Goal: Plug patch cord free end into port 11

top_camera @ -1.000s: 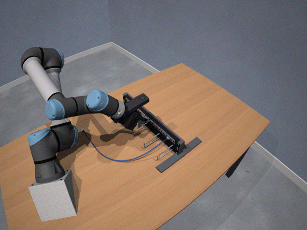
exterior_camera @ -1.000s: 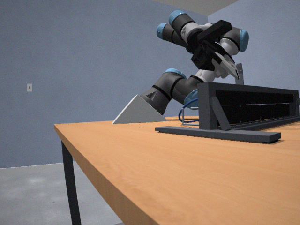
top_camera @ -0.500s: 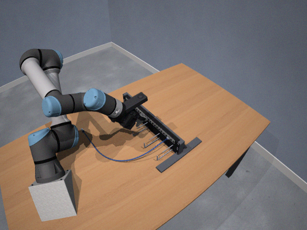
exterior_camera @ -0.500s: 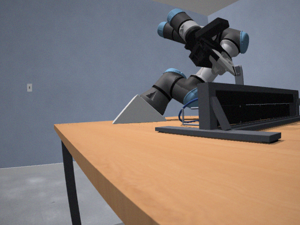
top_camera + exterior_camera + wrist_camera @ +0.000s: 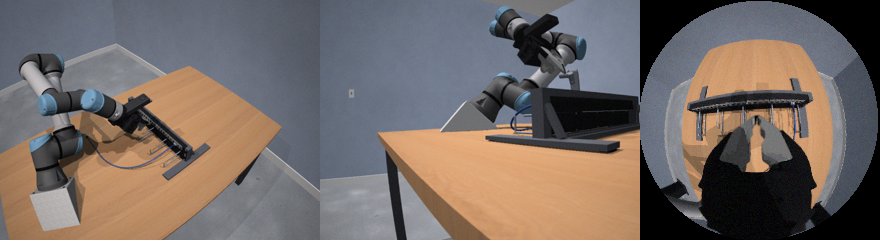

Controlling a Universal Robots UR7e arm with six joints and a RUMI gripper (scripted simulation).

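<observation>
Blue-grey walls [image 5: 219, 51] [image 5: 423, 64] [image 5: 760, 22] meet a mottled grey floor [image 5: 103, 62] [image 5: 358, 206]; the wooden desk [image 5: 219, 108] [image 5: 475, 186] [image 5: 760, 65] crosses the exterior view's lower right.

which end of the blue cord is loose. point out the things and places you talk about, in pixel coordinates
The end [image 5: 86, 136] beside the arm's lower joint [image 5: 68, 142] [image 5: 513, 93], away from the rack [image 5: 189, 154] [image 5: 537, 113] [image 5: 765, 96]; the other end [image 5: 174, 144] [image 5: 793, 104] is plugged into the rack's port row.

The wood-topped table [image 5: 219, 103] [image 5: 449, 180] [image 5: 757, 65] has dark legs [image 5: 248, 170] [image 5: 394, 196] on a mottled grey floor [image 5: 258, 201] [image 5: 358, 206]. Pale skirting [image 5: 139, 59] edges the blue-grey walls [image 5: 219, 38] [image 5: 397, 64] [image 5: 760, 20]; a small, light switch plate [image 5: 351, 93] sits on one, left of the table in the exterior view, which also catches some ceiling [image 5: 537, 6].
</observation>
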